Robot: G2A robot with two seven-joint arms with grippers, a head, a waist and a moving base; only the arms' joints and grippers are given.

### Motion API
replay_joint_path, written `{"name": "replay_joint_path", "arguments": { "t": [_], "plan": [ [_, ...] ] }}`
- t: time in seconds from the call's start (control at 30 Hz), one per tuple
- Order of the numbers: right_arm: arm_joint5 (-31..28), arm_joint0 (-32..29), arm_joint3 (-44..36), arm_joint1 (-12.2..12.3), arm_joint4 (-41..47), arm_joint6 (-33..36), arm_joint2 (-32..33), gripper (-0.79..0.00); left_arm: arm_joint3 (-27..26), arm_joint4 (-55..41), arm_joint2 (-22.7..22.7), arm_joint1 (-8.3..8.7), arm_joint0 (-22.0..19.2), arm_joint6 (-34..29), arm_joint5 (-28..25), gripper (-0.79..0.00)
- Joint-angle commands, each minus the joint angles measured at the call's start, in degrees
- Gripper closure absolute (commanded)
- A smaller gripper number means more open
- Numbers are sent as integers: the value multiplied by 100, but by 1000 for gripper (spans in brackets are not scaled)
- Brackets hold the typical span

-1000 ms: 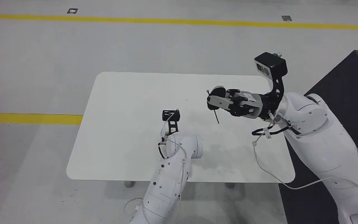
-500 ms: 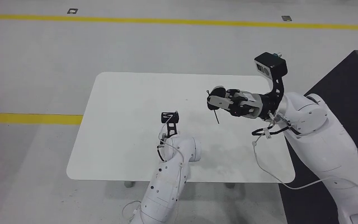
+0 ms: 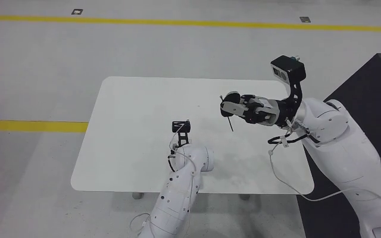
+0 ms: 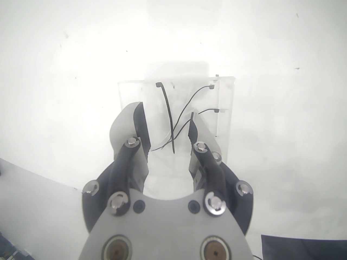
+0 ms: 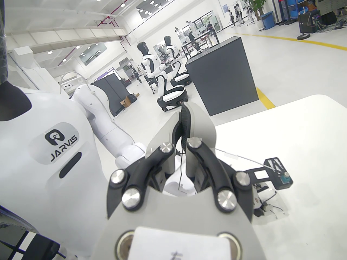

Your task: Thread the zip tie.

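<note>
My right gripper (image 3: pixel 228 107) hangs above the table's middle right, shut on a thin black zip tie (image 3: pixel 230 123) whose tail hangs down. In the right wrist view that zip tie (image 5: pixel 180 169) runs between the closed fingers (image 5: pixel 187 120). My left gripper (image 4: pixel 166 128) is open, pointing down over a clear tray (image 4: pixel 225 96). The tray holds a thicker black zip tie (image 4: pixel 166 106) and two thin ones (image 4: pixel 195 96) that cross it. The ties lie between and beyond the left fingertips; whether they touch them I cannot tell.
The white table (image 3: pixel 131 119) is bare on its left half. The left arm (image 3: pixel 189 160) rises from the near edge at the centre. A black cabinet (image 5: pixel 225 77) stands beyond the table.
The left arm's wrist has shifted slightly toward the near edge. The right arm and its zip tie have not moved.
</note>
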Motion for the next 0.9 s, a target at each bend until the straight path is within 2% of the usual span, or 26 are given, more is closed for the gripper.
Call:
{"name": "replay_joint_path", "arguments": {
  "t": [0.0, 0.73, 0.77, 0.87],
  "plan": [
    [0, 0, 0, 0, 0, 0, 0, 0, -8, -59, -4, -9, -22, 21, 21, -314],
    [0, 0, 0, 0, 0, 0, 0, 0, 874, -224, -320, -164, -490, 339, 338, -305],
    [0, 0, 0, 0, 0, 0, 0, 0, 913, -234, -331, -171, -505, 341, 341, -299],
    [0, 0, 0, 0, 0, 0, 0, 0, 980, -251, -351, -193, -567, 346, 345, -206]
  ]
}}
